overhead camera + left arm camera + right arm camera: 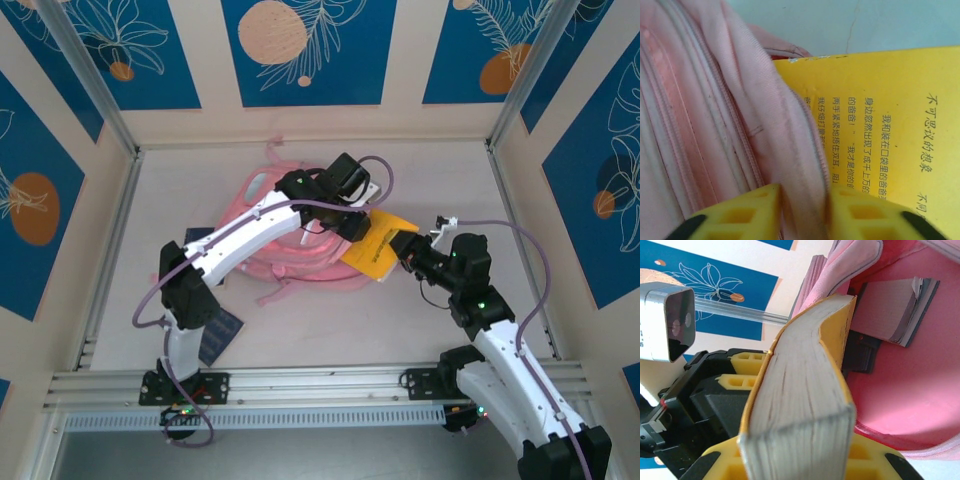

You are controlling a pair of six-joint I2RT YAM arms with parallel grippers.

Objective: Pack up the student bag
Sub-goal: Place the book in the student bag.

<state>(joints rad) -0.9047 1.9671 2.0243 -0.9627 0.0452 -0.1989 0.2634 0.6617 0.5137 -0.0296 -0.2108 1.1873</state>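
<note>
Pink student bag (290,262) rim is sitting pinched in left gripper (804,200). Right gripper (795,460) is clamping yellow book (805,390) at its mouth, dark book (890,310) inside.

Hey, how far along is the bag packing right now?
Done: a grey book lies inside the student bag. In hand: the left hand pinches the bag's opening edge while the right hand holds a yellow book, its far end at the opening. Left: pushing it in, and likely the dark blue flat item by the left arm.
</note>
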